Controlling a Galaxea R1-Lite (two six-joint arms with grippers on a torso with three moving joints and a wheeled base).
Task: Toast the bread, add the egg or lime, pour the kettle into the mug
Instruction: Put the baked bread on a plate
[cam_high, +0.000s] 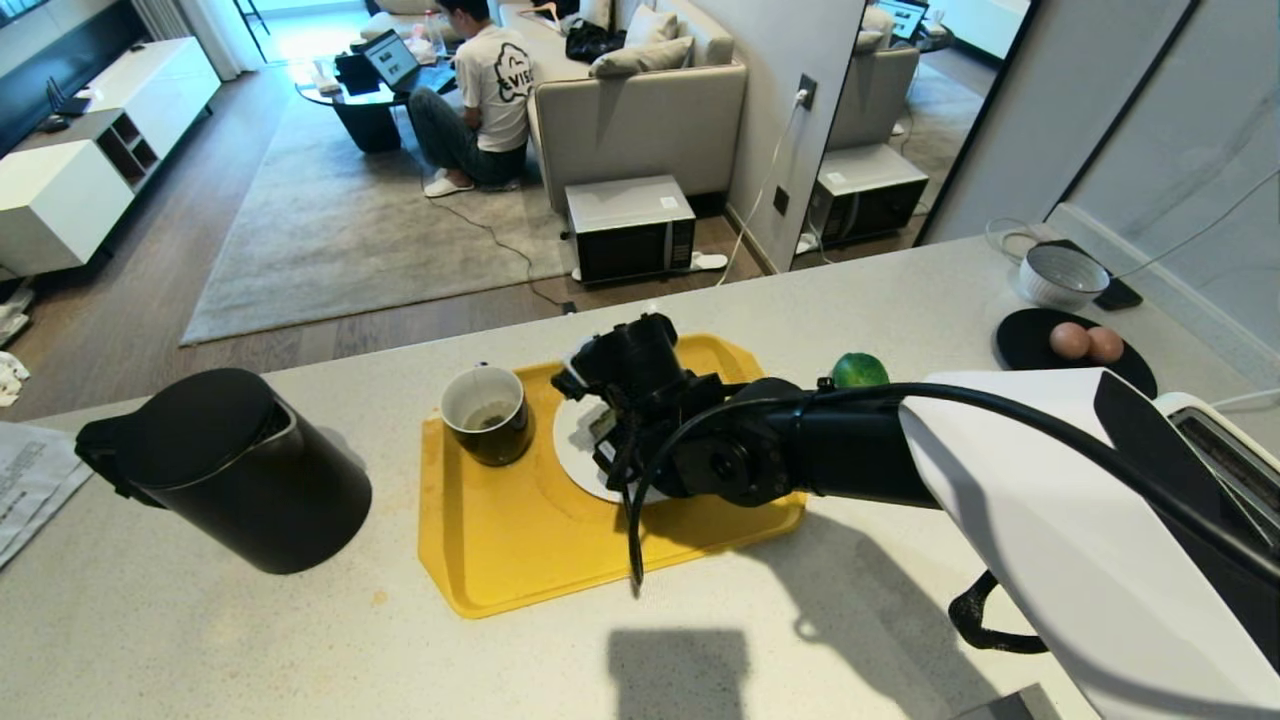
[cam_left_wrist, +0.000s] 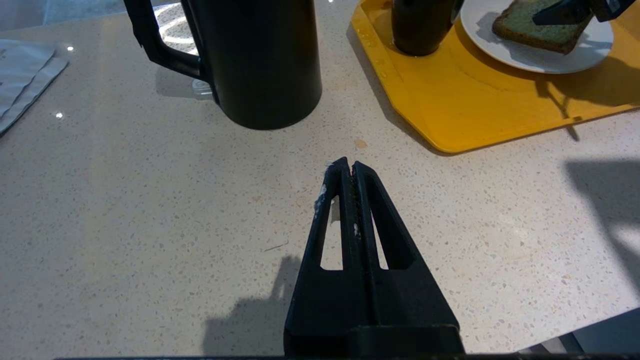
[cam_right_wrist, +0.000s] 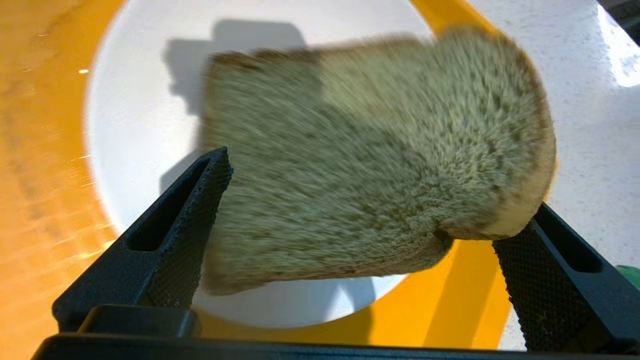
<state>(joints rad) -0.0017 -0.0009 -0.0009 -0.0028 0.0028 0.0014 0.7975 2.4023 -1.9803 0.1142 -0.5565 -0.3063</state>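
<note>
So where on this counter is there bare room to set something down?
Bare counter lies in front of the kettle and yellow tray, and again between the tray's far edge and the grey bowl. It is crowded on the tray: mug, white plate with the bread, right gripper over it.

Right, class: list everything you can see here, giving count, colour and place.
kettle: one, black, counter, left of tray
tray: one, yellow, counter centre
mug: one, black, on tray
plate: one, white, on tray
bread: one, greenish-grey, on plate
lime: one, green, counter, right of tray
eggs: two, pinkish-brown, on black dish
bowl: one, grey, beyond dish
person: one, white shirt, on floor beyond
left gripper: one, black, shut, above bare counter
right gripper: one, black, open, straddling bread
</note>
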